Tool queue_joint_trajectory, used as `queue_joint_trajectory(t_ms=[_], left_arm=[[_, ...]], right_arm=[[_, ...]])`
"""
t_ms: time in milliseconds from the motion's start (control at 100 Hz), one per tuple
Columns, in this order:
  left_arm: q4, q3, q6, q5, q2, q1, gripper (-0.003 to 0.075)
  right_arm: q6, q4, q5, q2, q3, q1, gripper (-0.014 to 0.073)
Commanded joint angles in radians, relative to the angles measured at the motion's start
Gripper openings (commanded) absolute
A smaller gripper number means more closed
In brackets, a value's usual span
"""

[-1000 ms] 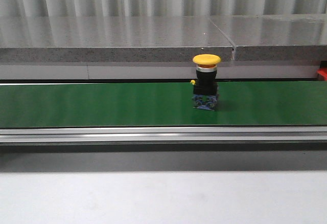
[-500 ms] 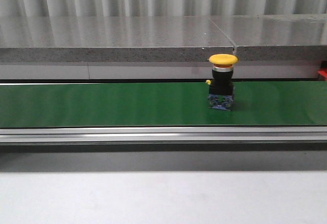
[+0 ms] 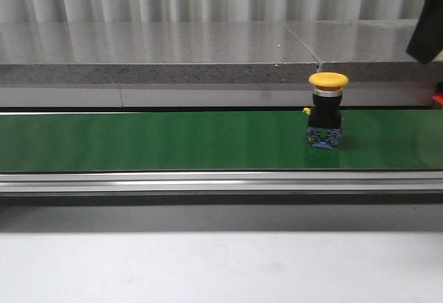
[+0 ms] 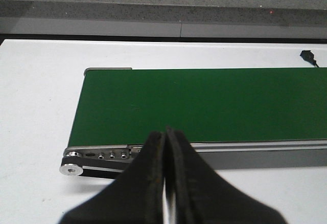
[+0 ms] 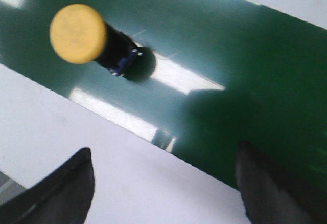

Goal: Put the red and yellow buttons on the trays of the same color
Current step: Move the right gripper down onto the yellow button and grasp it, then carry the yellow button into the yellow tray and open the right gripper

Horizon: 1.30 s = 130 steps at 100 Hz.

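Yellow button (image 3: 327,111): upright on green belt (image 3: 152,140), unobstructed. Right gripper (image 5: 163,185): spread wide, empty. Left gripper (image 4: 165,183): fingers pressed together, empty.

Button (image 3: 327,111) upright on conveyor belt (image 3: 173,140), right of frame centre in front view. Belt spans full frame width, mid-height. Rail (image 3: 208,181) along belt's lower edge. Stone ledge (image 3: 152,54) above belt in frame. Arm part (image 3: 428,19) at upper right corner, above button, apart from it.
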<state>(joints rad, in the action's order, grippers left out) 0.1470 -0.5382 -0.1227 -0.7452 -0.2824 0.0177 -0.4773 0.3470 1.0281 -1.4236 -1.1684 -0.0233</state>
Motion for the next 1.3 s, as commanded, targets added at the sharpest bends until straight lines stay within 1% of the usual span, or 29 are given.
queue_joint_trajectory(t_ms=[0, 130, 390, 700, 750, 800, 870, 930, 940, 990, 1040, 1130, 1230, 1290], left_arm=[[0.019, -0.027, 0.003, 0.072, -0.008, -0.006, -0.0021], [0.019, -0.027, 0.003, 0.072, -0.008, -0.006, -0.0021], [0.019, -0.027, 0.003, 0.072, -0.008, -0.006, -0.0021], [0.019, -0.027, 0.003, 0.072, -0.008, -0.006, -0.0021], [0.019, -0.027, 0.003, 0.072, -0.008, -0.006, -0.0021], [0.019, -0.027, 0.003, 0.072, -0.008, -0.006, -0.0021], [0.019, -0.027, 0.003, 0.072, -0.008, -0.006, -0.0021], [0.019, -0.027, 0.003, 0.072, -0.008, -0.006, -0.0021], [0.019, -0.027, 0.003, 0.072, -0.008, -0.006, -0.0021], [0.019, -0.027, 0.003, 0.072, -0.008, -0.006, -0.0021], [0.019, -0.027, 0.003, 0.072, -0.008, -0.006, -0.0021], [0.019, -0.027, 0.003, 0.072, -0.008, -0.006, -0.0021], [0.019, -0.027, 0.003, 0.072, -0.008, -0.006, -0.0021], [0.019, -0.027, 0.003, 0.072, -0.008, -0.006, -0.0021]], right_arm=[[-0.024, 0.015, -0.051, -0.004, -0.022, -0.046, 0.0567], [-0.024, -0.007, -0.081, -0.059, -0.022, -0.091, 0.0567], [-0.026, -0.007, -0.175, -0.146, -0.025, -0.130, 0.0567], [-0.028, -0.007, -0.268, -0.169, -0.025, -0.159, 0.0561], [-0.028, -0.008, -0.278, -0.170, -0.025, -0.159, 0.0527], [-0.028, -0.008, -0.282, -0.170, -0.025, -0.159, 0.0468], [-0.027, -0.008, -0.284, -0.170, -0.025, -0.159, 0.0351], [-0.024, -0.008, -0.289, -0.170, -0.025, -0.159, 0.0230], [-0.022, -0.008, -0.289, -0.170, -0.025, -0.159, 0.0230], [-0.010, -0.008, -0.294, -0.170, -0.025, -0.159, 0.0154], [0.003, -0.008, -0.295, -0.170, -0.025, -0.158, 0.0109], [0.014, -0.010, -0.287, -0.167, -0.025, -0.157, 0.0076], [0.022, -0.021, -0.264, -0.152, -0.025, -0.157, 0.0074], [0.065, -0.047, -0.256, -0.131, -0.027, -0.154, 0.0074]])
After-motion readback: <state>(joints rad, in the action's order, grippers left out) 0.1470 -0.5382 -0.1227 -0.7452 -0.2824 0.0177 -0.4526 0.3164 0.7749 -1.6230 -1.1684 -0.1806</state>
